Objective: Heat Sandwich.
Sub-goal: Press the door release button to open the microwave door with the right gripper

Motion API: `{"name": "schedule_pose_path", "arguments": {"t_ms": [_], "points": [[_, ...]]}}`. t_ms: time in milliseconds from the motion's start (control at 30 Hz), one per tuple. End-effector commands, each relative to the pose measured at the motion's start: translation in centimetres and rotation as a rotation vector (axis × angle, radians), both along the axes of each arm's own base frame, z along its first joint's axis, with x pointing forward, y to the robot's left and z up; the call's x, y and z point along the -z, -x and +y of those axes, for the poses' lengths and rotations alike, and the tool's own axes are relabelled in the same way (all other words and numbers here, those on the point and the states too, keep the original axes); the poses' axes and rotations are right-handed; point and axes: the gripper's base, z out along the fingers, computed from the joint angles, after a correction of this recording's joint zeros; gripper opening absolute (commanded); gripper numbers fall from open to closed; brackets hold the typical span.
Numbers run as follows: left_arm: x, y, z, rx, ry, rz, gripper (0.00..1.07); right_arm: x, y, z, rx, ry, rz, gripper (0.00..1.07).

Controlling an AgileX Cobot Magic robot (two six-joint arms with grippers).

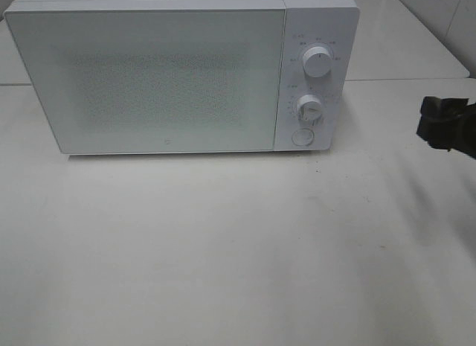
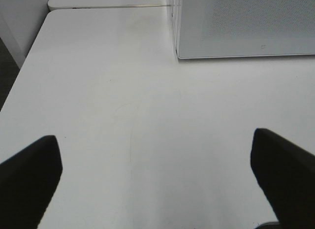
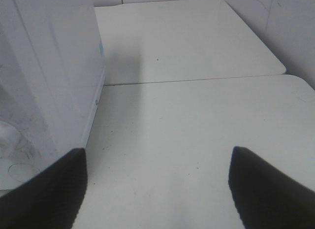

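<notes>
Sandwich not in view. Microwave [image 1: 149,74] shut, back edge of table [image 1: 238,271]. My right gripper [image 3: 156,189] off its knob side, left gripper [image 2: 156,182] opposite; both wide, empty.

A white microwave oven [image 1: 171,71] is sitting at the back of the white surface [image 1: 223,249], its speckled door [image 1: 149,78] shut and facing forward. Over on its right-hand control panel, the upper dial [image 1: 318,62] is sitting above the lower dial [image 1: 309,108], with a round button [image 1: 302,136] just beneath. A second white tabletop [image 1: 405,45] is butting up behind, a thin seam running between them. A tiled wall [image 1: 446,11] is showing in the far right corner.
</notes>
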Motion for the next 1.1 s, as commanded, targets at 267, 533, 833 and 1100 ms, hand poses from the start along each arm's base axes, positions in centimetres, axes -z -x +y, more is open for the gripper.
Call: {"name": "schedule_pose_path", "arguments": {"t_ms": [267, 533, 833, 1100], "points": [[0.0, 0.3, -0.1, -0.002, 0.009, -0.039, 1.01, 2.0, -0.4, 3.7, -0.030, 0.022, -0.026, 0.76], [0.0, 0.3, -0.1, -0.002, 0.009, -0.039, 1.01, 3.3, 0.2, 6.4, -0.065, 0.024, -0.019, 0.76], [0.0, 0.3, -0.1, -0.002, 0.009, -0.039, 1.01, 4.2, 0.7, 9.2, -0.099, 0.028, 0.006, 0.76], [0.0, 0.3, -0.1, -0.002, 0.009, -0.039, 1.01, 4.3, 0.9, 11.1, -0.123, 0.010, 0.013, 0.76]]}}
